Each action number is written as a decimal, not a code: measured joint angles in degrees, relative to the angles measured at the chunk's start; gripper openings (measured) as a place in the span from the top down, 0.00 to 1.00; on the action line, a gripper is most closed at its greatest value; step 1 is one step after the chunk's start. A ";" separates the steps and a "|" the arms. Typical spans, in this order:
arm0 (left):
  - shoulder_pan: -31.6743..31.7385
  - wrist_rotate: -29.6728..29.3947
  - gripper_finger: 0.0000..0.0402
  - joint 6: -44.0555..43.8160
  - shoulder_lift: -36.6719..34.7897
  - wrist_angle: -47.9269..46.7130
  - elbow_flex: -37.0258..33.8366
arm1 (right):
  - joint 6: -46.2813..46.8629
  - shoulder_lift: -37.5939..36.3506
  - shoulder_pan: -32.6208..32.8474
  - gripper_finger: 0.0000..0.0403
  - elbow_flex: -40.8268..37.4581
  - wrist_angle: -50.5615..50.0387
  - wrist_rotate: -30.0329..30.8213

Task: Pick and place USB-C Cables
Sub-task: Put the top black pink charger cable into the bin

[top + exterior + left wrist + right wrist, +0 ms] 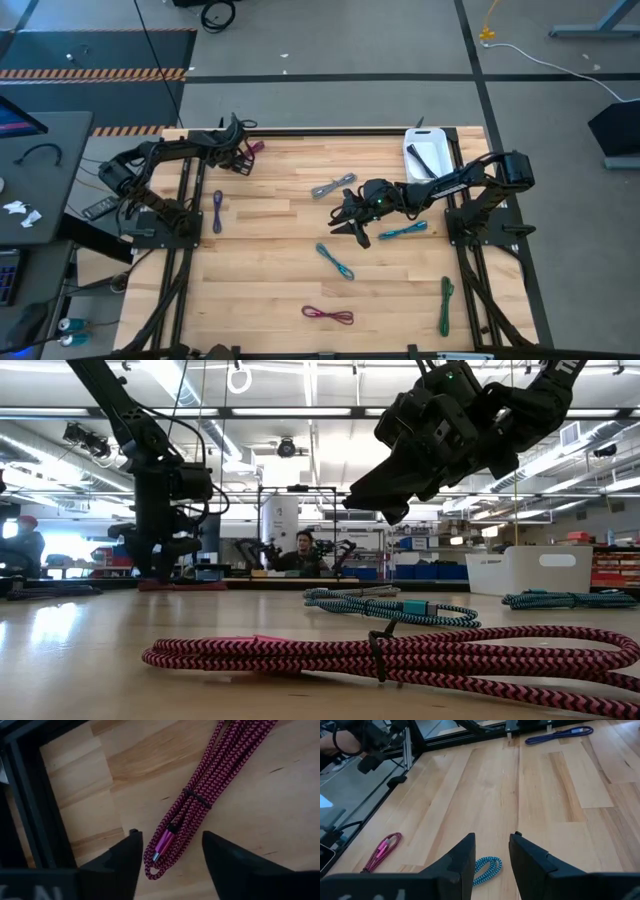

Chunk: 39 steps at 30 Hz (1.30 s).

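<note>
Hovering my left gripper [167, 855], fingers spread, over the maroon cable [200, 800] at the table's far-left corner, I risk pinching only one strand, letting the bundle slip loose.

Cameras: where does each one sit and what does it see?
High view: above, looking straight down on the table and both arms.
Low view: table height, looking level across; right pincer hangs above.
Left wrist view: looks down at maroon cable between left pincer's fingers.
Right wrist view: looks along the table past its own fingers.
Low and right wrist views share the magenta cable.
</note>
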 joint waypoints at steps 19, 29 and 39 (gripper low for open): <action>0.01 1.67 0.43 0.71 0.46 1.44 0.01 | 0.01 0.00 0.00 0.69 0.02 -0.02 -0.02; -2.01 0.59 0.63 3.44 3.26 1.74 0.11 | -0.01 0.00 0.00 0.69 0.04 -0.02 -0.02; -2.47 4.76 0.88 3.14 3.46 3.41 0.08 | 0.18 -0.30 -0.03 0.70 0.04 -0.52 -0.04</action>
